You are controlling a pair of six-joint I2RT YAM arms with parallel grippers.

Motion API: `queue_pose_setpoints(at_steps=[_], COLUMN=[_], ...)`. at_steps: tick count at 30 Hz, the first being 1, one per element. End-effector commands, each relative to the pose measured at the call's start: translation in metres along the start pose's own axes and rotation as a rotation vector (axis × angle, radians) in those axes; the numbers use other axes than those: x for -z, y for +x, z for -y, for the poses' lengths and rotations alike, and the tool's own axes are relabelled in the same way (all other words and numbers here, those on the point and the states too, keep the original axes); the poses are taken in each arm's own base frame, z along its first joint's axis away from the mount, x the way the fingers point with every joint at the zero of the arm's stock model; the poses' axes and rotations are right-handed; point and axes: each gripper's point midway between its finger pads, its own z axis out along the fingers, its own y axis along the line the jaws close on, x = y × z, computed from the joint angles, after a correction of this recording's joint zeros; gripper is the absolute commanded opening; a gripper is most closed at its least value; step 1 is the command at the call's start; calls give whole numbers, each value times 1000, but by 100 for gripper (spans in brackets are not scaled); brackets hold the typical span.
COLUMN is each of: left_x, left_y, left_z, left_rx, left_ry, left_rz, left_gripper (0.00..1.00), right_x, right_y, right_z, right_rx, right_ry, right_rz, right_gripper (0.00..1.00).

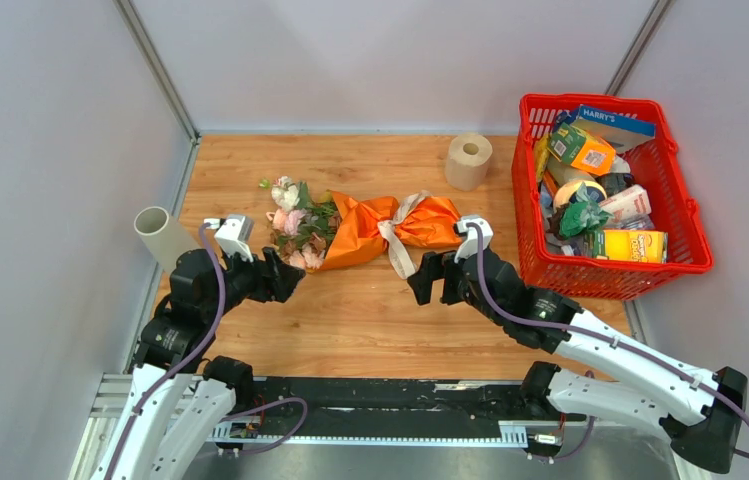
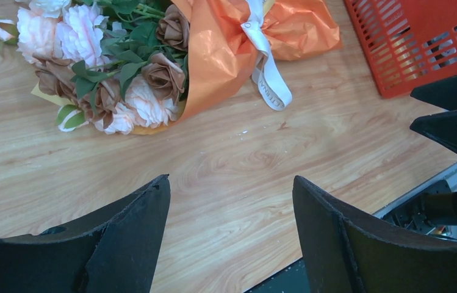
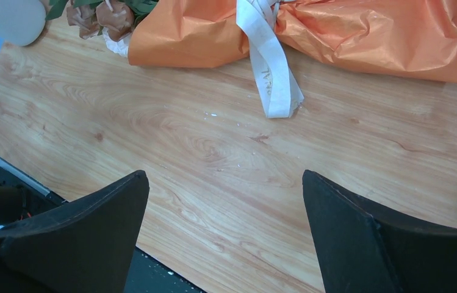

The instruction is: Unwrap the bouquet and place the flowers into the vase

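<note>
One wooden tabletop (image 1: 350,320) carries a red plastic mesh basket (image 1: 695,262) at right. The orange-paper bouquet of pink, cream and brown roses (image 1: 370,228) lies mid-table, its ribbon tied. The beige-grey cylinder vase (image 1: 160,236) sits at the left edge. The left hand (image 1: 288,272) and right hand (image 1: 424,278) hover near the bouquet, spread and empty.

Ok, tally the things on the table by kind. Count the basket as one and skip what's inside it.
Bouquet: 1
Vase: 1
Toilet paper roll: 1
Red basket: 1
Total: 4
</note>
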Motion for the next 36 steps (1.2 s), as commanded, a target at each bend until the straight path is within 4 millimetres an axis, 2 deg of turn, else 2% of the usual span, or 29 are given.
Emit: queue_pose_setpoints(at_steps=[1, 13, 17, 25, 31, 36], left_x=[1, 1, 3, 2, 3, 4], left_y=[-3, -5, -6, -6, -6, -7], left_z=[0, -5, -7, -12, -15, -16], left_rx=[-17, -8, -5, 2, 9, 9], left_ry=[2, -34, -49, -75, -92, -99], left_rz=[19, 27, 37, 37, 39, 50], left_gripper=[81, 80, 80, 79, 79, 79], right_x=[3, -34, -50, -95, -130, -150], right_y=[-21, -2, 12, 35, 49, 53], right_z=[-5, 10, 18, 37, 40, 45], right_rx=[-25, 52, 132, 171, 179, 176], right_ry=[10, 146, 193, 256, 199, 169], right_rz=[60, -7, -56, -74, -129, -151], right_gripper=[100, 100, 94, 67, 66, 67])
